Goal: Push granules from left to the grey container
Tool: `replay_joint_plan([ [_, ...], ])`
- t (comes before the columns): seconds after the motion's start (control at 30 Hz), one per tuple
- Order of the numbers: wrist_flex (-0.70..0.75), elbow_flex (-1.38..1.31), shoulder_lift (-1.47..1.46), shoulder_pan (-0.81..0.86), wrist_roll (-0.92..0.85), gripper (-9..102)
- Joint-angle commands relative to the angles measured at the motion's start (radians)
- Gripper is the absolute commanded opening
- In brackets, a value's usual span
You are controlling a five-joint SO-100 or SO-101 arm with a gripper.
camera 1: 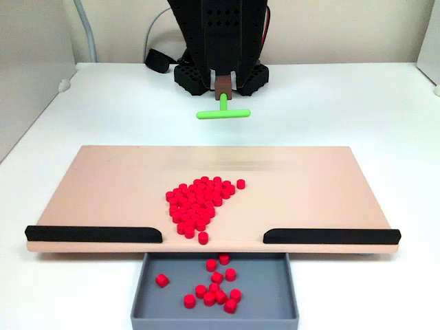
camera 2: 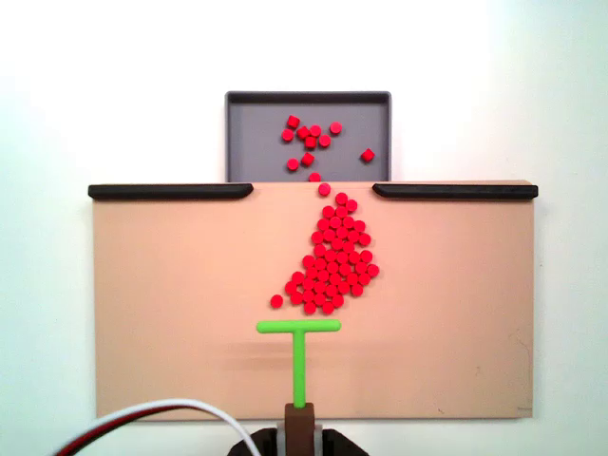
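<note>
Now gripper clamps green pusher | granules on tan board | black strips flank gap

A white table carries a tan board, the grey container just beside the board's strip edge, and the arm's black base.

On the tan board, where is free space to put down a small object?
Both sides of the tan board are bare, between the granules and the board's outer edges, behind each black strip. The middle is crowded, from the green pusher to the grey container.
</note>
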Motion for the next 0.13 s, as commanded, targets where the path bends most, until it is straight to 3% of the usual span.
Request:
replay_joint_plan([
  [0.0, 0.003, -0.008, 0.034, 0.008, -0.020, 0],
  [0.1, -0.005, -0.008, 0.032, 0.018, -0.052, 0],
])
